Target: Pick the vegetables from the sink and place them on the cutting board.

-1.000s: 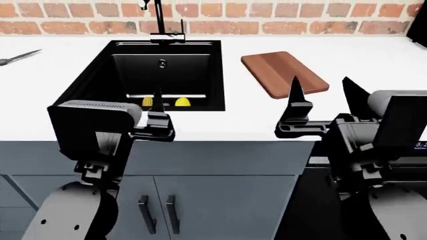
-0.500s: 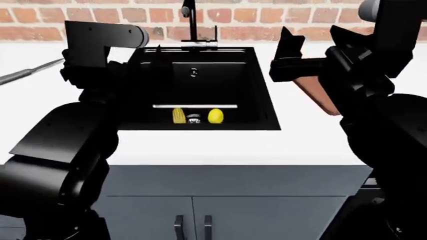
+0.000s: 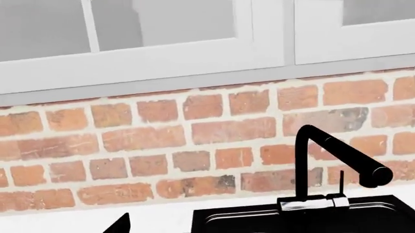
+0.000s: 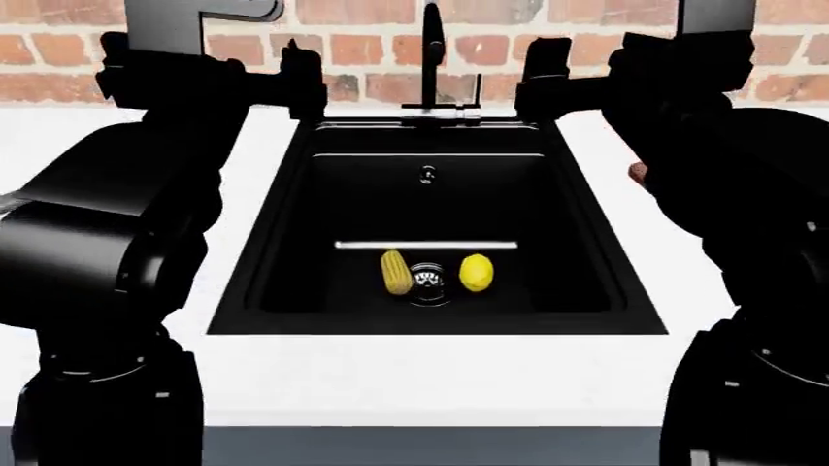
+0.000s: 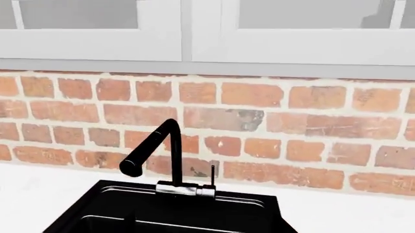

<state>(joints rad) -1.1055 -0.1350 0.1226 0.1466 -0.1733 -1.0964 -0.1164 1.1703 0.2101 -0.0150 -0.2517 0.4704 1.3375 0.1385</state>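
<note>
The black sink (image 4: 285, 243) fills the middle of the head view. On its floor the ridged corn cob (image 4: 396, 272) lies left of the steel drain (image 4: 428, 279), and the smooth yellow oval (image 4: 477, 272) lies right of it. Both arms are raised high near the back wall. My left gripper (image 4: 214, 73) is open and empty over the sink's back left corner; one fingertip (image 3: 120, 225) shows in the left wrist view. My right gripper (image 4: 589, 68) is open and empty over the back right corner. The cutting board (image 4: 638, 173) is almost wholly hidden behind my right arm.
The tall black faucet (image 4: 432, 49) stands at the sink's back rim, between the two grippers; it also shows in the left wrist view (image 3: 337, 155) and the right wrist view (image 5: 152, 145). White counter (image 4: 428, 379) surrounds the sink. A brick wall (image 5: 259, 126) rises behind, with cabinets (image 3: 162, 53) above.
The head view has moved closer and now looks at a slant into the sink. Both arms have risen to the back wall. The right arm now covers the cutting board.
</note>
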